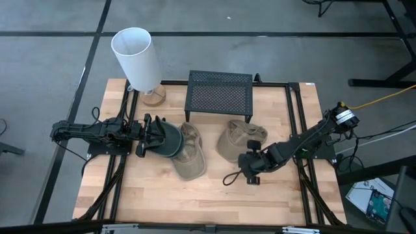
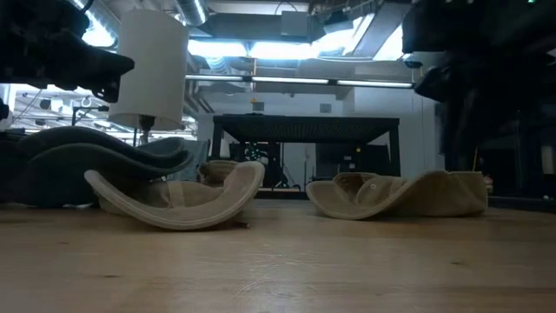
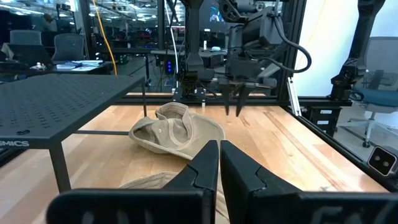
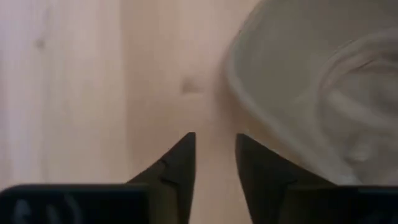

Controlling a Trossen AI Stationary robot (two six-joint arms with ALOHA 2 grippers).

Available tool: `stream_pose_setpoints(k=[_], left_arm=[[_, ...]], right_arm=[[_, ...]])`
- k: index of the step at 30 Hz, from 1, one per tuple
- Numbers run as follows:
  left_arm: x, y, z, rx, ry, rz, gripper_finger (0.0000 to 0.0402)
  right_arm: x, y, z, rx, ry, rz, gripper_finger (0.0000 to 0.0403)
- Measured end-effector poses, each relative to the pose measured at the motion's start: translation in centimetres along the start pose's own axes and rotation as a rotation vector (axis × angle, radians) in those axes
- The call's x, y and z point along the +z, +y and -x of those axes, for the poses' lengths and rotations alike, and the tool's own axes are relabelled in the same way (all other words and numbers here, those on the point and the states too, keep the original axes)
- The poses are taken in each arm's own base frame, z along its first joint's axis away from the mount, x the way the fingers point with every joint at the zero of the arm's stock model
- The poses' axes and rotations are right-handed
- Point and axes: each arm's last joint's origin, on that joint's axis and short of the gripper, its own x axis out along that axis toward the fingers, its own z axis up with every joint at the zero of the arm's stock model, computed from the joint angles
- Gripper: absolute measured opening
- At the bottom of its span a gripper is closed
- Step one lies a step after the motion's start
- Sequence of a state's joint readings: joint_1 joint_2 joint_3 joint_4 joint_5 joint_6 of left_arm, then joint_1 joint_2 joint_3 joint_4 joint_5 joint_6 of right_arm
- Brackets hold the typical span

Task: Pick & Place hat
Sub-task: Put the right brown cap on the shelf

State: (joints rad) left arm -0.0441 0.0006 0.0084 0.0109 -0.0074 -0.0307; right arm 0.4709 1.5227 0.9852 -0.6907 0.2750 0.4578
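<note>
Three hats lie on the wooden table. A dark green hat (image 1: 171,140) sits at centre left, its brim resting on a tan hat (image 1: 190,155) beside it. A second tan hat (image 1: 237,140) lies upside down at centre right. My left gripper (image 1: 155,133) reaches in level from the left, over the dark hat's left edge. It is shut (image 3: 219,155), and nothing shows between its fingers. My right gripper (image 1: 250,174) points down at bare table just near of the second tan hat. It is open (image 4: 214,152), with that hat's edge (image 4: 298,93) off to one side. My left gripper overlaps the dark green hat (image 2: 95,156) in the high view, but its own body hides the spot. Whether it touches the hat cannot be told.
A black mesh stand (image 1: 220,94) stands at the far middle of the table. A white lamp (image 1: 136,57) on a wooden base is at the far left. Black frame rails run along both sides. Bare wood lies along the near edge (image 1: 195,198).
</note>
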Motion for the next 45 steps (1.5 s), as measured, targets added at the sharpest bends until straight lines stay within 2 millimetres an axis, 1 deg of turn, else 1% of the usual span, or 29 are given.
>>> stream_pose_setpoints(k=[5, 8, 11, 17, 20, 22, 24, 27, 30, 34, 35, 40, 42, 45], left_arm=[[0.0, 0.0, 0.0, 0.0, 0.0, 0.0, 0.0008], [0.0, 0.0, 0.0, 0.0, 0.0, 0.0, 0.0008], [0.0, 0.0, 0.0, 0.0, 0.0, 0.0, 0.0009], [0.0, 0.0, 0.0, 0.0, 0.0, 0.0, 0.0013], [0.0, 0.0, 0.0, 0.0, 0.0, 0.0, 0.0012], [0.0, 0.0, 0.0, 0.0, 0.0, 0.0, 0.001], [0.0, 0.0, 0.0, 0.0, 0.0, 0.0, 0.0011], [0.0, 0.0, 0.0, 0.0, 0.0, 0.0, 0.0013], [0.0, 0.0, 0.0, 0.0, 0.0, 0.0, 0.0012], [0.0, 0.0, 0.0, 0.0, 0.0, 0.0, 0.0009], [0.0, 0.0, 0.0, 0.0, 0.0, 0.0, 0.0008], [0.0, 0.0, 0.0, 0.0, 0.0, 0.0, 0.0008], [0.0, 0.0, 0.0, 0.0, 0.0, 0.0, 0.0008], [0.0, 0.0, 0.0, 0.0, 0.0, 0.0, 0.001]], right_arm=[[0.6, 0.0, 0.0, -0.066, -0.08, 0.115, 0.0174], [0.9, 0.2, -0.4, -0.091, -0.106, 0.204, 0.0189], [0.8, 0.3, -1.4, -0.147, -0.08, 0.291, 0.0192], [0.3, 0.5, -4.6, -0.268, 0.017, 0.425, 0.0193], [0.1, 0.6, -5.8, -0.311, 0.037, 0.441, 0.0193], [0.3, 0.8, -6.3, -0.337, 0.014, 0.413, 0.0191], [0.6, 1.0, -6.4, -0.337, -0.029, 0.361, 0.0182], [1.0, 1.2, -6.4, -0.322, -0.081, 0.289, 0.0153], [1.0, 1.2, -6.4, -0.317, -0.095, 0.231, 0.0107], [1.1, 1.2, -6.4, -0.327, -0.118, 0.144, 0.0028], [1.2, 1.2, -6.4, -0.331, -0.125, 0.126, 0.0018], [1.6, 1.3, -6.1, -0.315, -0.161, 0.024, 0.0022], [2.5, 1.6, -5.5, -0.294, -0.186, 0.016, 0.0015], [4.2, 2.3, -4.0, -0.273, -0.222, 0.05, 0.0014]])
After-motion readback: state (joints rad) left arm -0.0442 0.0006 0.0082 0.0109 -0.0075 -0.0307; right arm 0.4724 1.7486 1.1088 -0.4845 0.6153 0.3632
